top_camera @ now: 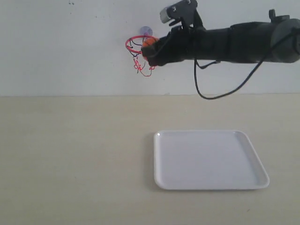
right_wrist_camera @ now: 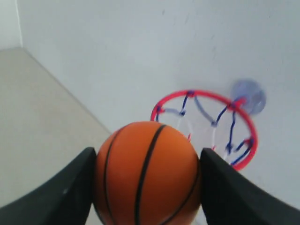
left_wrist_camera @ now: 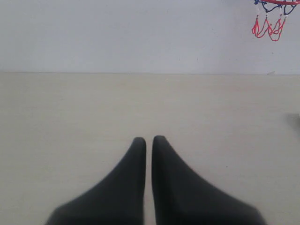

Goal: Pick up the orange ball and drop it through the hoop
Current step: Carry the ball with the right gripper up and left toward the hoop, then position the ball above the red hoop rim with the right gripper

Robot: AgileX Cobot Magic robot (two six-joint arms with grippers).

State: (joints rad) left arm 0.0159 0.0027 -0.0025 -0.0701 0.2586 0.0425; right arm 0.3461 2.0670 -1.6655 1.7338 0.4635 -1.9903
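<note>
The orange ball (right_wrist_camera: 146, 173) with black seams is clamped between the two black fingers of my right gripper (right_wrist_camera: 147, 161), which is shut on it. In the exterior view the ball (top_camera: 149, 44) is held high at the wall, at the right side of the hoop (top_camera: 136, 46), about level with its ring. The hoop (right_wrist_camera: 206, 123) has a red ring, a blue, white and red string net and a clear suction cup (right_wrist_camera: 249, 96) stuck to the wall. My left gripper (left_wrist_camera: 149, 140) is shut and empty well above the table; the hoop's net (left_wrist_camera: 270, 18) shows far off.
A white rectangular tray (top_camera: 208, 159) lies on the beige table (top_camera: 70, 159), below and to the right of the hoop. The white wall (top_camera: 70, 47) stands directly behind the hoop. A black cable (top_camera: 220, 91) hangs under my right arm.
</note>
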